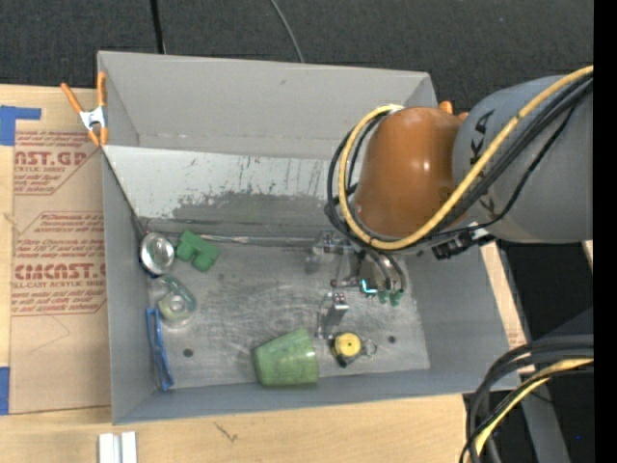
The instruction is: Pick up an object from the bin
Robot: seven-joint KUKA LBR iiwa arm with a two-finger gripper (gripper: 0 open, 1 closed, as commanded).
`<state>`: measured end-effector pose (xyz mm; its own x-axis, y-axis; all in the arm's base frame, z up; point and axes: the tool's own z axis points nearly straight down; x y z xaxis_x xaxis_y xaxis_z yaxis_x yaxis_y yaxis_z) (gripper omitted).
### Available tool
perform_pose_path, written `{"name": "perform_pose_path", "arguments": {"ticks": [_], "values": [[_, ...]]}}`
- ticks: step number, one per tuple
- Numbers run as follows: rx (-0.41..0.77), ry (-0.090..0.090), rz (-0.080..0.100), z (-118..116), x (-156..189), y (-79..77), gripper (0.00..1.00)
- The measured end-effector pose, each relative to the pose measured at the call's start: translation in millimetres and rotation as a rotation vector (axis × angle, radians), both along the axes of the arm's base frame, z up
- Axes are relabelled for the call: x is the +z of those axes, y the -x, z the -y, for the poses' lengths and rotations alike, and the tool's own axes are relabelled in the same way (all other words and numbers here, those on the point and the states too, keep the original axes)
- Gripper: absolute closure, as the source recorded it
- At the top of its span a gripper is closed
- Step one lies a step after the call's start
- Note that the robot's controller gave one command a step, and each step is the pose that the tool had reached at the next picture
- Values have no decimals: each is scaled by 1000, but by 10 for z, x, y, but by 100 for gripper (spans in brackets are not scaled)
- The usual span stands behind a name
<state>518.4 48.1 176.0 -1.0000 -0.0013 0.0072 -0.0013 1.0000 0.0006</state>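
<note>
The gripper (359,292) hangs low over the bin (260,95), right of the middle of its floor, under the arm's orange cover. Whether it is wide or narrow cannot be told, since the cover and cables hide most of it, and nothing can be seen held in it.

The nearest thing is a small yellow disc (345,345) with a dark centre, lying flat on the floor just toward the front wall from the gripper. Touching it or just beside it on the left lies a green cup (286,360), tipped on its side. Well apart, by the left wall, are a green block (198,250), a shiny round lid (156,253), a clear glass piece (175,302) and a blue stick (157,347).

The yellow disc looks the likeliest pick. It seems light and hard, probably plastic, so it should take a firm squeeze without harm. Its low, round shape is the difficulty: a smooth edge may slip or pop out sideways, and it lies flat against bare metal. A hold across its widest part, pressed right down to the floor, looks best. The cup next to it crowds the left side, so closing front to back seems safer
</note>
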Motion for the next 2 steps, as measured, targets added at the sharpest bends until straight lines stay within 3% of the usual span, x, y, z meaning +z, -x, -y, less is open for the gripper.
{"name": "perform_pose_path", "arguments": {"ticks": [1, 2], "values": [[311, 0, 24, 379, -980, 333, 0], [451, -1, 14, -622, -1018, 252, 0]]}}
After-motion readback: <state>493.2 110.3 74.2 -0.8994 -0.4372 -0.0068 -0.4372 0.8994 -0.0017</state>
